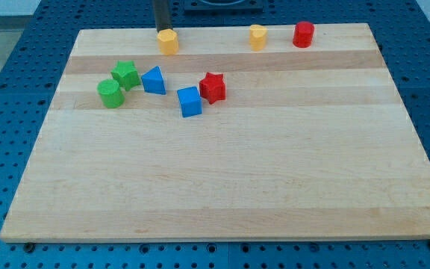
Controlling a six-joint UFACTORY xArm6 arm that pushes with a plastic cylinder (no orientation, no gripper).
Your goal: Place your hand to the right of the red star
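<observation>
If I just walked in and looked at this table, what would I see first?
Probably the bright cluster toward the view's upper left: a red star touching a blue cube, with a blue triangle-like block and two green blocks further left. Next, my tip at the view's top edge, right behind a yellow block, far from the star.

- Light is bright and even over the whole wooden board (222,172), with no dim corner.
- Shadows are soft and short: the red star (213,87), near the board's middle top, casts only a faint dark edge at its base.
- A pale sheen lies across the board's lower half; no hard glare.
- Focus is sharp from the board's bottom edge to its top edge; wood grain reads clearly.
- The board's sides converge toward the view's top; its edges stay straight.
- My tip (161,31), at the board's top edge, is dark and slightly soft.
</observation>
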